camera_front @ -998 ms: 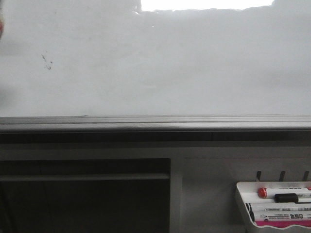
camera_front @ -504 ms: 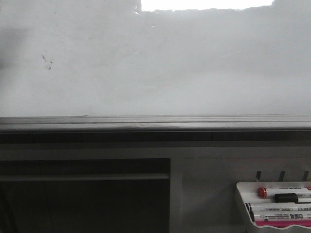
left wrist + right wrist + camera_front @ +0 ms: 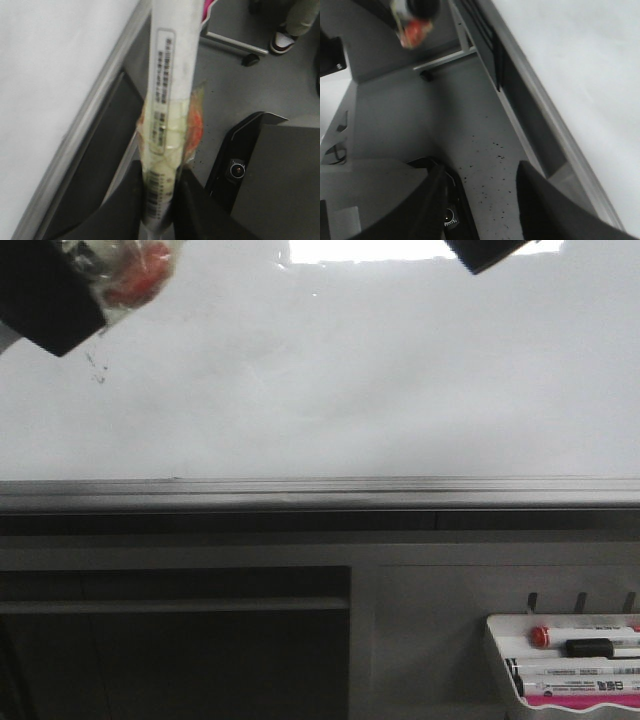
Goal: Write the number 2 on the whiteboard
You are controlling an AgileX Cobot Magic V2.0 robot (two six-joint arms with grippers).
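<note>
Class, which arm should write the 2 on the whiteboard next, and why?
Left. Its gripper is shut on the marker beside the whiteboard; the right gripper is open and holds nothing.

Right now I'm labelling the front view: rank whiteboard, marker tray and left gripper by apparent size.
1. whiteboard, by far the largest.
2. left gripper and marker tray: unsure, both are cut off at the frame edge and the gripper is nearer.

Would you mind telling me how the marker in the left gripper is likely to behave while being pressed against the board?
The marker looks like a stiff, straight barrel, so it probably won't flex. Its smooth round body might slip, though the tape wrapping near the left gripper fingers likely adds grip. It seems light.
</note>
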